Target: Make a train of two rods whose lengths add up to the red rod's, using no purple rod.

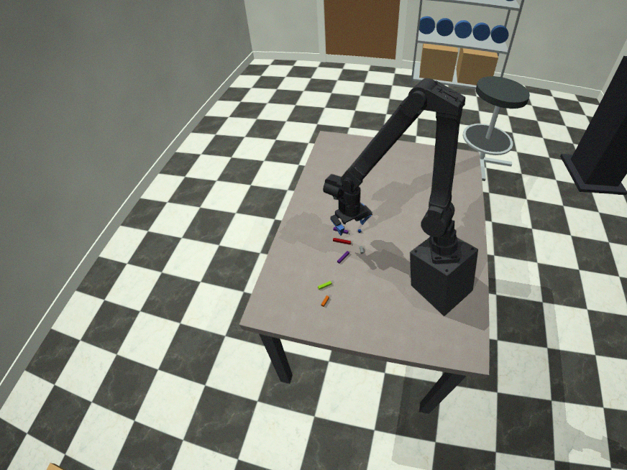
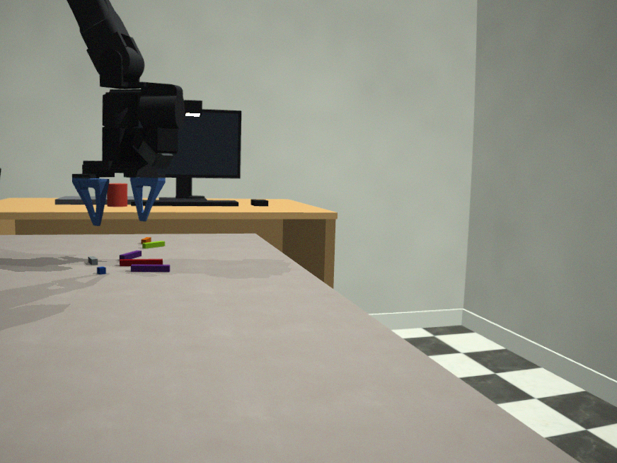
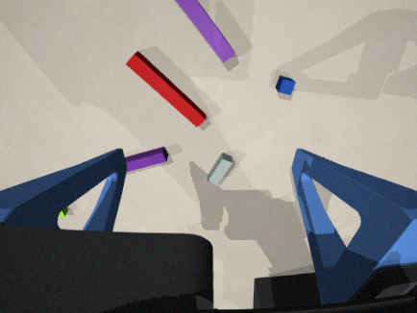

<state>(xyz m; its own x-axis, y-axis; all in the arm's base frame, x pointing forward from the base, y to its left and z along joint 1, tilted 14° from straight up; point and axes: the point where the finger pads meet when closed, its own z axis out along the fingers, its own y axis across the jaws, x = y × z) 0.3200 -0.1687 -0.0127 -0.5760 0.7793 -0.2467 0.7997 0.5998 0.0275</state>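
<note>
The red rod [image 1: 341, 241] [image 2: 141, 261] [image 3: 166, 89] lies flat on the table [image 1: 395, 323] [image 2: 249, 373]. One purple rod [image 1: 344, 256] [image 2: 129, 254] [image 3: 146, 157] lies on one side of it. A second purple rod [image 2: 150, 267] [image 3: 200, 17] lies on the other side. A small grey rod [image 1: 361, 249] [image 2: 93, 260] [image 3: 220, 169] and a blue cube [image 1: 359, 231] [image 2: 100, 270] [image 3: 285, 84] lie close by. A lime rod [image 1: 324, 285] [image 2: 153, 244] and an orange rod [image 1: 325, 300] [image 2: 146, 240] lie apart towards the table's front. My gripper [image 1: 350, 223] [image 2: 119, 219] [image 3: 209, 157] is open and empty, hanging a little above the rods by the red one.
The arm's black base block [image 1: 444, 273] stands on the table's right side. In the exterior view, a wooden desk [image 2: 298, 219] with a monitor and a red cup [image 2: 117, 195] stands behind the table. A stool [image 1: 498, 100] and shelves stand at the back.
</note>
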